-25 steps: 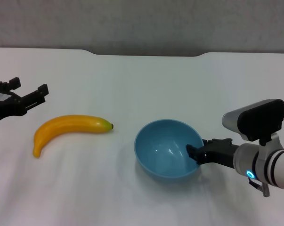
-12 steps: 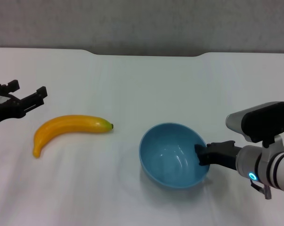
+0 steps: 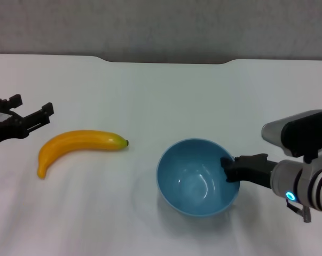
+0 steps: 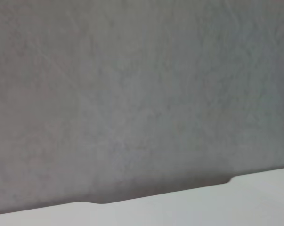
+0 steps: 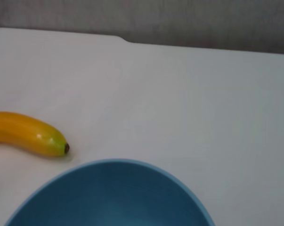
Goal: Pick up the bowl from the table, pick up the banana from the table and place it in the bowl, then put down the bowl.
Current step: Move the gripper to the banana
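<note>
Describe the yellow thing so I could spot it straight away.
Start at the wide white table and look to its left part, just in front of the open left gripper. There lies the banana, apart from the blue bowl that the right gripper holds. It is the only long, curved, yellow-orange thing, with a dark tip.

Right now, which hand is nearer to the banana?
Left. The left hand hovers open just beyond the banana's thick end, not touching it. The right hand is farther off, gripping the right side rim of the blue bowl.
</note>
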`<action>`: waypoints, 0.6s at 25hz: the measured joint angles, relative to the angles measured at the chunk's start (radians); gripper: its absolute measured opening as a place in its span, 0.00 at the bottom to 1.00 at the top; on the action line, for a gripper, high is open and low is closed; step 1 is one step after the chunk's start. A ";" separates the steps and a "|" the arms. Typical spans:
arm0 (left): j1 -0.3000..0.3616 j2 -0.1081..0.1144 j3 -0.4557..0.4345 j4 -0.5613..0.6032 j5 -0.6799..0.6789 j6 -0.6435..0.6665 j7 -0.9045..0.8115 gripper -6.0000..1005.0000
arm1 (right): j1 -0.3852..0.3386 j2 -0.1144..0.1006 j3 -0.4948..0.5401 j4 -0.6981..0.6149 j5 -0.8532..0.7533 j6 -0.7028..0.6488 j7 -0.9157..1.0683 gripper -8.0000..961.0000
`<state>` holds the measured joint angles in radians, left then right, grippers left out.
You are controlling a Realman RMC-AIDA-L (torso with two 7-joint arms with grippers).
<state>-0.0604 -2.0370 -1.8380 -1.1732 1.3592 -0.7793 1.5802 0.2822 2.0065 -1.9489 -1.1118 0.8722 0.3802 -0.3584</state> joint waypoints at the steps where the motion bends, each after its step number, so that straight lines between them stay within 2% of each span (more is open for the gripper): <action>1: -0.002 0.002 0.000 -0.001 0.004 -0.007 -0.006 0.86 | -0.005 0.000 0.010 -0.012 -0.002 0.012 -0.005 0.05; 4: -0.021 0.008 -0.011 -0.007 0.042 -0.046 -0.018 0.86 | -0.013 -0.001 0.036 -0.029 -0.005 0.040 -0.022 0.05; 9: -0.097 0.011 -0.050 -0.017 0.198 -0.101 0.001 0.86 | -0.014 -0.002 0.053 -0.042 -0.013 0.061 -0.034 0.05; 15: -0.177 0.009 -0.041 -0.021 0.386 -0.054 0.055 0.86 | -0.013 -0.002 0.056 -0.053 -0.019 0.073 -0.034 0.05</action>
<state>-0.2372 -2.0284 -1.8792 -1.1942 1.7449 -0.8337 1.6352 0.2687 2.0049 -1.8934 -1.1650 0.8529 0.4535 -0.3919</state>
